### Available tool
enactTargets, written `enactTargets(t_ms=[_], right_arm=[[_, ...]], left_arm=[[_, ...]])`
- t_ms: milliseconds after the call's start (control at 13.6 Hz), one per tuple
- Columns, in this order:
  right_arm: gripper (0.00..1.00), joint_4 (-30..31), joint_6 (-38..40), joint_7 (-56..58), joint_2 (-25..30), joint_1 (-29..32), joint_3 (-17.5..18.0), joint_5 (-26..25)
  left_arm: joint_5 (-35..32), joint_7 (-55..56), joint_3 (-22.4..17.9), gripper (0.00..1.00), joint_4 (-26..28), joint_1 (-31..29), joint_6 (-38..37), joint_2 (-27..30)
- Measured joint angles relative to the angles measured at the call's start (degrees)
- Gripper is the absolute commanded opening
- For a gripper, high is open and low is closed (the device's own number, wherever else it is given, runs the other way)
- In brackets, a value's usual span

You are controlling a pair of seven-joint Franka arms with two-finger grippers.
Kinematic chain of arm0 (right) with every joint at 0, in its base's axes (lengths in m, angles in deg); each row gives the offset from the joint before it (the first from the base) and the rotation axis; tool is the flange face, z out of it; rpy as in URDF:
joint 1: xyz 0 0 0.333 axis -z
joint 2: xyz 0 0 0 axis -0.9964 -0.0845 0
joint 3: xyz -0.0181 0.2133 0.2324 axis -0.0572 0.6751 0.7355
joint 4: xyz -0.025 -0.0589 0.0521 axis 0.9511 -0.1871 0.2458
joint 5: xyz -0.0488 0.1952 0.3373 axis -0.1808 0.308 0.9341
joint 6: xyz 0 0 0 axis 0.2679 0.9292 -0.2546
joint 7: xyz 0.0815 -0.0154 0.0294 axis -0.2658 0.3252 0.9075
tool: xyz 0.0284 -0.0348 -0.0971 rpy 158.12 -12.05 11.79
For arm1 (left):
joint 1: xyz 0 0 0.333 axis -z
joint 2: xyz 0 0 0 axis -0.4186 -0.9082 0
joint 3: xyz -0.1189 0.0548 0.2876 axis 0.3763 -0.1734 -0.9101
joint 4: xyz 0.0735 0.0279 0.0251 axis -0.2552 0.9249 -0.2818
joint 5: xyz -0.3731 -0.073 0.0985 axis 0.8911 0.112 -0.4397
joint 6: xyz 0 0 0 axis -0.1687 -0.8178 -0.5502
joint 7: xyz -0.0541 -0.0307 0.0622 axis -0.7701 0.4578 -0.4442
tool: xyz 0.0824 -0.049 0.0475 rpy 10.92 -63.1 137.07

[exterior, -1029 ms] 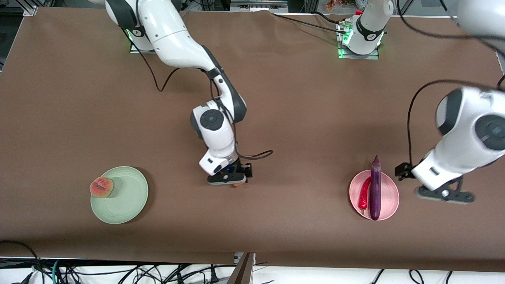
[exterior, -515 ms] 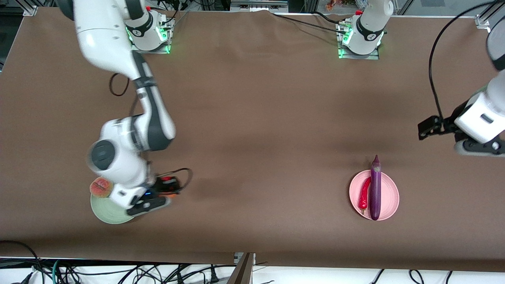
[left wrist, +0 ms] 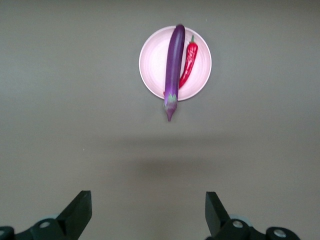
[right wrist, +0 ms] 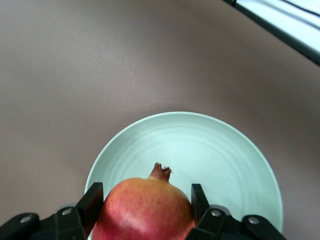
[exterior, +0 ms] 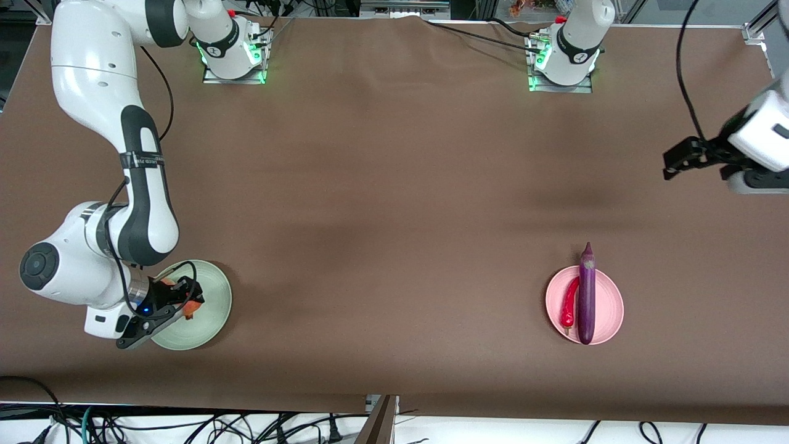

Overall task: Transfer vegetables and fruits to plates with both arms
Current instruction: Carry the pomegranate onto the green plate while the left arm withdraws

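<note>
Since a second earlier, the right arm had swung from mid-table toward its own end, carrying the pomegranate-like fruit to the mint green plate, while the left arm had pulled up and away from the pink plate.

From the front camera, the right gripper (exterior: 185,300) hung over the mint green plate (exterior: 212,308), its fingers clamped on the red-orange pomegranate-like fruit (exterior: 193,306), only a sliver of which showed past the black hardware. The peach could not be made out; the arm's wrist covered the part of the plate where it would lie. Toward the left arm's end of the table, the pink plate (exterior: 607,305) carried the purple eggplant (exterior: 586,296) and the red chili pepper (exterior: 569,305) side by side, the eggplant's capped end reaching past the rim away from the camera. The left gripper (exterior: 681,157) waited high over bare tabletop, well apart from that plate; its fingers could not be read from this angle.

From the left wrist camera, the left gripper (left wrist: 148,212) stood wide apart with nothing between its fingers. The pink plate (left wrist: 150,65) lay on the brown table with the eggplant (left wrist: 174,65) across its middle and the chili pepper (left wrist: 188,62) just beside it.

From the right wrist camera, the right gripper (right wrist: 145,205) pinched the pomegranate-like fruit (right wrist: 145,212) from both sides, its small nub pointing out over the mint green plate (right wrist: 220,150).
</note>
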Motion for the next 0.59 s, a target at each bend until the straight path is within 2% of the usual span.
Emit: enactTargets(t_ms=[147, 221, 294, 588], right_arm=[[0.29, 1.39, -4.54, 1.56, -1.36, -0.26, 0.55, 0.59], [0.46, 2.03, -6.70, 2.01, -2.08, -0.38, 0.87, 0.94], [0.99, 2.41, -8.26, 2.10, -2.65, -0.55, 1.17, 1.02], [1.00, 2.14, -9.00, 2.11, -2.19, -0.72, 1.44, 1.47]], left_arm=[[0.02, 0.00, -0.61, 1.00, 3.46, 0.51, 1.06, 1.97], [0.03, 0.00, -0.52, 1.00, 4.08, 0.27, 1.25, 2.44], [0.04, 0.00, -0.16, 1.00, 4.41, -0.19, 1.39, 2.76], [0.04, -0.02, 1.05, 1.00, 4.63, -1.40, 1.05, 2.93]])
